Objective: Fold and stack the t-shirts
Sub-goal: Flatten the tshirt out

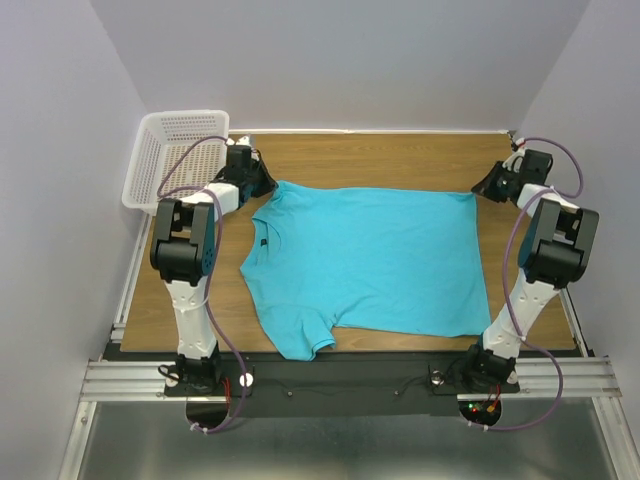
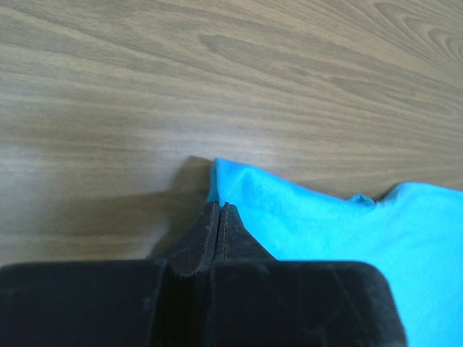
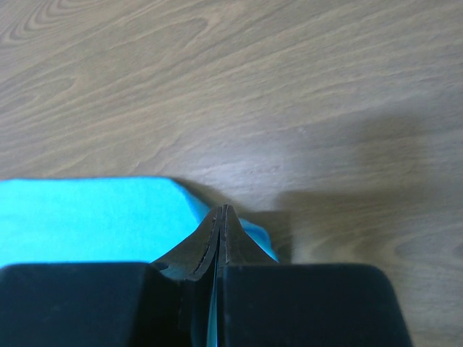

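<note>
Because the t-shirt point(image 1: 370, 260) is soft, light cotton that sags and creases, it is best held by 2 corners at once. It lies flat mid-desk point(image 1: 400, 150), neck toward 9 o'clock. The left arm point(image 1: 185, 240) and right arm point(image 1: 555, 240) reach far and low. The left jaws pinch the shoulder corner at 10 o'clock, and the right jaws pinch the hem corner at 2 o'clock.

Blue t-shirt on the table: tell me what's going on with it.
Both arms have hold of the turquoise t-shirt, which lies spread flat and unfolded on the wooden table, its neck toward the left. The left gripper is shut at the far left corner by the shoulder, seemingly pinching the cloth. The right gripper is shut on the far right hem corner. No fold has been made yet. A white mesh basket sits at the far left corner.
</note>
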Controlling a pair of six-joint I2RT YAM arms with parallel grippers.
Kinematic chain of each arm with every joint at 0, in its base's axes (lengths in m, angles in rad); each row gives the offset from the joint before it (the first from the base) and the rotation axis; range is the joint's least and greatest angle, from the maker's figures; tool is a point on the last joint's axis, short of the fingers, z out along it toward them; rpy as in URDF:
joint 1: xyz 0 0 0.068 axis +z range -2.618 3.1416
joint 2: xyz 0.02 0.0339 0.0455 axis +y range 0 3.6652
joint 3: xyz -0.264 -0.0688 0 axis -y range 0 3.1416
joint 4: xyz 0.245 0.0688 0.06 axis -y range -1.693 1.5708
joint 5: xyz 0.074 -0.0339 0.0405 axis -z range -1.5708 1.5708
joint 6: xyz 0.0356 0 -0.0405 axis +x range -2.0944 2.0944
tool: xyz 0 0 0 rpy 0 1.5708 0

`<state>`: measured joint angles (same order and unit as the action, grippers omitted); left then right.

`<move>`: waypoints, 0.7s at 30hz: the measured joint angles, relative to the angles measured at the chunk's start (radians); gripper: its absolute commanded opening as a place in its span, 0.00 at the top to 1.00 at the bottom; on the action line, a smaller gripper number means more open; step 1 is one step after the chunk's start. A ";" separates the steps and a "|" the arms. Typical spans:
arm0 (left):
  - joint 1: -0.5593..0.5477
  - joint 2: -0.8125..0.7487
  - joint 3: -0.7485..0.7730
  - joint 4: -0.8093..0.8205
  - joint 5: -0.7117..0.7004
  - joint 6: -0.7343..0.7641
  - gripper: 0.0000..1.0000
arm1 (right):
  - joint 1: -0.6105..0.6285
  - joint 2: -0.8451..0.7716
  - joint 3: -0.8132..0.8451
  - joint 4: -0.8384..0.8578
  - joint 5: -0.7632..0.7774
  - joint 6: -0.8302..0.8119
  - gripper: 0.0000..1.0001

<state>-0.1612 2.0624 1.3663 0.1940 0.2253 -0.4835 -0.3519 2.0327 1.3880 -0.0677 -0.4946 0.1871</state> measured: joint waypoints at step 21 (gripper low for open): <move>0.026 -0.413 -0.393 -0.055 0.150 0.069 1.00 | -0.027 -0.490 -0.377 -0.129 -0.052 -0.423 0.99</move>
<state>-0.1352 1.6493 0.9733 0.1387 0.3752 -0.4145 -0.3794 1.5429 1.0115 -0.1963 -0.5468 -0.2363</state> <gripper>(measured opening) 0.029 0.012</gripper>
